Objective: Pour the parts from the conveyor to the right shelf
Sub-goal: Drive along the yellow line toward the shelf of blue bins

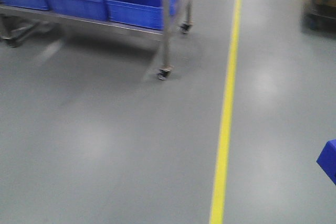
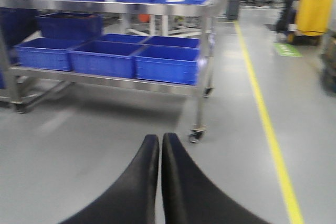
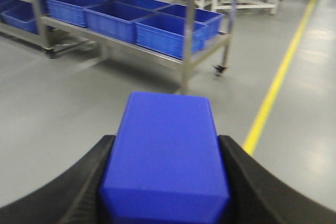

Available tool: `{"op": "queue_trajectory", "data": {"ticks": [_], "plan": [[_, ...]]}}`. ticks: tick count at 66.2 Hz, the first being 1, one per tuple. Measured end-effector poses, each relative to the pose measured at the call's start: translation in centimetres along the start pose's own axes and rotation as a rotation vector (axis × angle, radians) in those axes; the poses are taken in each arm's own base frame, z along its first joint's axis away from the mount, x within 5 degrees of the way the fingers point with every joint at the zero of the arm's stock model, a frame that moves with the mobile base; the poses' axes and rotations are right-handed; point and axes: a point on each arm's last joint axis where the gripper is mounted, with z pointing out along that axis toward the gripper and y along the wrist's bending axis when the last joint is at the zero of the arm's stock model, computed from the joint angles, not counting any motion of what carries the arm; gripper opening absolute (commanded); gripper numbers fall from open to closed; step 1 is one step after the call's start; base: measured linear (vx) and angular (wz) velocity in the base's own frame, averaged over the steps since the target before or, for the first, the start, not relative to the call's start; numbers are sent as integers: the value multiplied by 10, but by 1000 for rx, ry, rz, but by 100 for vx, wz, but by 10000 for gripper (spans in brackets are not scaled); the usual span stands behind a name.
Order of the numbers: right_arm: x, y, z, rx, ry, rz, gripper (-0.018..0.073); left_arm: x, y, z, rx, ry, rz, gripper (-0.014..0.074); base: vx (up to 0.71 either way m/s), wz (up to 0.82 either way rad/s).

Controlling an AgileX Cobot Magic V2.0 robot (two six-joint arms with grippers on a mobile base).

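Observation:
My right gripper (image 3: pixel 167 140) is shut on the part, a glossy blue block (image 3: pixel 167 150) that fills the gap between its black fingers (image 3: pixel 247 177) above the grey floor. A corner of that blue block (image 1: pixel 328 160) shows at the right edge of the front view. Held high over the floor, my left gripper (image 2: pixel 160 139) is shut with nothing between its fingertips. The conveyor and the right shelf are out of view.
A wheeled steel cart (image 2: pixel 131 82) (image 1: pixel 165 35) (image 3: pixel 186 51) carrying blue bins (image 2: pixel 163 66) (image 1: pixel 79 1) (image 3: pixel 168 35) stands ahead on the left. A yellow floor line (image 1: pixel 226 119) (image 2: pixel 268 129) (image 3: pixel 273 93) runs away on its right. A yellow trolley (image 2: pixel 315 9) stands far back right.

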Motion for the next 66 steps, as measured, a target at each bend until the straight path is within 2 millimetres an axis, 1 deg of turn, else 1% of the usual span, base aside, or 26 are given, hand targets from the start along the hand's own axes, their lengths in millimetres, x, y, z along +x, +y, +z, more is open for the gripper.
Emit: {"op": "queue_trajectory", "data": {"ticks": [36, 66], "plan": [[0, 0, 0, 0, 0, 0, -5, 0, 0, 0, 0, 0, 0, -6, 61, 74], [0, 0, 0, 0, 0, 0, -5, 0, 0, 0, 0, 0, 0, -6, 65, 55]]}}
